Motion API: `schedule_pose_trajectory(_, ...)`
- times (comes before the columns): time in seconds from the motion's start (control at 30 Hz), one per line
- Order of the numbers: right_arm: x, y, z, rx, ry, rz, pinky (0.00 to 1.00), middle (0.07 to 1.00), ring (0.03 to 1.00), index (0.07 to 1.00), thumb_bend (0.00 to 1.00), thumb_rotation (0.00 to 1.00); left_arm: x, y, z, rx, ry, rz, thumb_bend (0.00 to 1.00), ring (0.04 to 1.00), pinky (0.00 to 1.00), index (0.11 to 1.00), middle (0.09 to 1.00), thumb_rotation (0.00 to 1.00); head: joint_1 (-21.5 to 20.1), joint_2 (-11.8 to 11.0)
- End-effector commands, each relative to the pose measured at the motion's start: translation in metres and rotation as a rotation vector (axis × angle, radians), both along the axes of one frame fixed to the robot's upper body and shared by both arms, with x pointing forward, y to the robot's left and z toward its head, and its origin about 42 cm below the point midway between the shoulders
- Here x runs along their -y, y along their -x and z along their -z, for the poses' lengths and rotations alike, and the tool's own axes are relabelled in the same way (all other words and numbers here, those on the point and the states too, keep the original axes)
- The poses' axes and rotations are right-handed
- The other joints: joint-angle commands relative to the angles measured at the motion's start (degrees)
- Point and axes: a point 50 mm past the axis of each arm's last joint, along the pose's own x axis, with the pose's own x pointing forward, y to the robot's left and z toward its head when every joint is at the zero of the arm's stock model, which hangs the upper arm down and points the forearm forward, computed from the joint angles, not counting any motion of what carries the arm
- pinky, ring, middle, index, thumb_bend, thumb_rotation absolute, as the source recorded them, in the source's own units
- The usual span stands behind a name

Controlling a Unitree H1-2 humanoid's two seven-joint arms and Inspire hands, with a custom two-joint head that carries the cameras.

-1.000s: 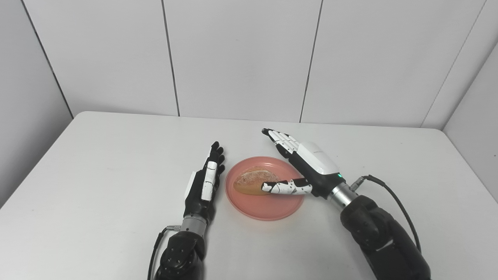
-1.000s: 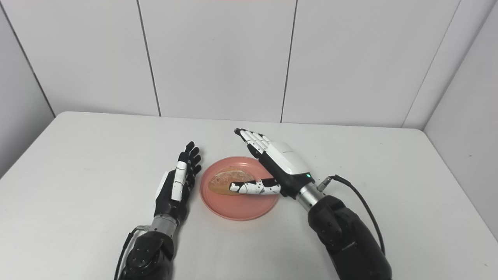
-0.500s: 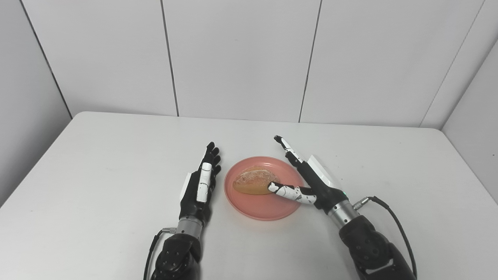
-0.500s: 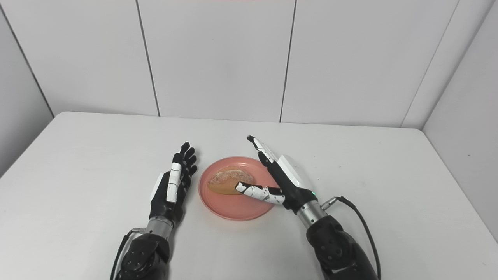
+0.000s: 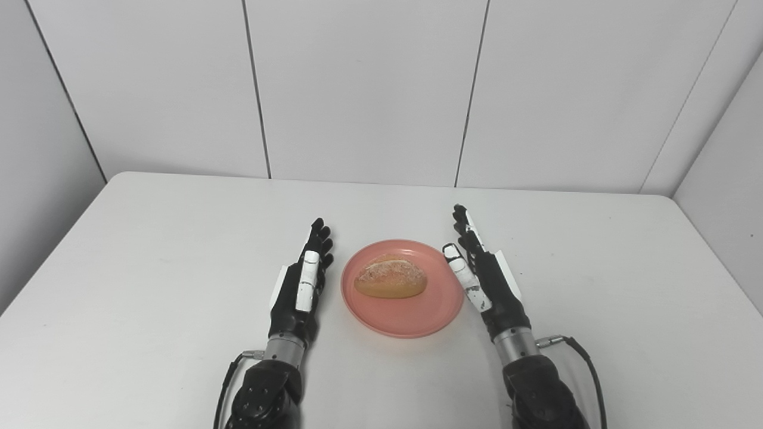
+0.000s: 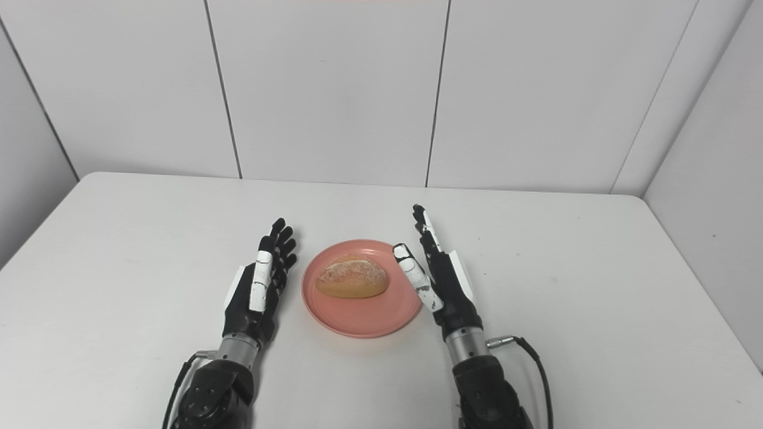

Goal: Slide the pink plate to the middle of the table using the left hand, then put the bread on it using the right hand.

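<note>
While the bread (image 5: 390,284) lies on the pink plate (image 5: 417,319), a little toward the far-left part of it, the plate itself rests flat on the white table (image 5: 149,250), near the middle between the two hands. No hand touches the bread. On the left side of the plate stands the left hand (image 5: 300,286), just beside the rim but apart from it, with its fingers (image 5: 320,235) stretched straight and pointing away from the robot; it holds nothing. On the right side stands the right hand (image 5: 489,280), also on its edge with the palm turned toward the plate, its fingers (image 5: 464,223) extended and slightly spread, and it holds nothing as well. Its white thumb (image 5: 462,271) reaches close to the right rim of the plate; if it touches the rim, I cannot tell. Behind the table rise plain white wall panels (image 5: 357,89).
</note>
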Motion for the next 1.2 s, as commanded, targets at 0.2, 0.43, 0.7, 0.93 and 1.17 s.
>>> schedule_pose_trajectory(0.2, -0.008, -0.006, -0.012, 0.023, -0.100, 0.045, 1.00, 1.000, 1.000, 1.000, 0.66, 1.00, -0.010, 0.003, 0.000, 0.012, -0.011, 0.018, 0.73, 1.000, 1.00, 1.000, 1.000, 1.00, -1.21, -0.12)
schedule_pose_trajectory(0.43, -0.010, -0.006, -0.008, 0.021, -0.132, 0.078, 1.00, 1.000, 1.000, 1.000, 0.65, 1.00, -0.014, 0.004, 0.001, 0.010, -0.020, 0.030, 0.74, 1.000, 1.00, 1.000, 1.000, 1.00, -1.91, -0.11)
schedule_pose_trajectory(0.7, -0.007, -0.009, -0.005, 0.011, -0.137, 0.105, 1.00, 1.000, 1.000, 1.000, 0.66, 1.00, -0.016, 0.002, 0.001, 0.021, -0.006, 0.033, 0.73, 1.000, 1.00, 1.000, 1.000, 1.00, -2.72, -0.05)
schedule_pose_trajectory(0.93, -0.003, -0.012, -0.005, -0.012, -0.150, 0.110, 1.00, 1.000, 1.000, 1.000, 0.68, 1.00, -0.017, 0.001, 0.001, 0.017, -0.007, 0.042, 0.74, 1.000, 1.00, 1.000, 1.000, 1.00, -2.66, 0.07)
schedule_pose_trajectory(1.17, 0.004, -0.013, -0.004, -0.008, -0.163, 0.114, 1.00, 1.000, 1.000, 1.000, 0.66, 1.00, -0.016, 0.001, 0.002, 0.026, -0.040, 0.034, 0.73, 1.000, 1.00, 1.000, 1.000, 1.00, -1.66, 0.20)
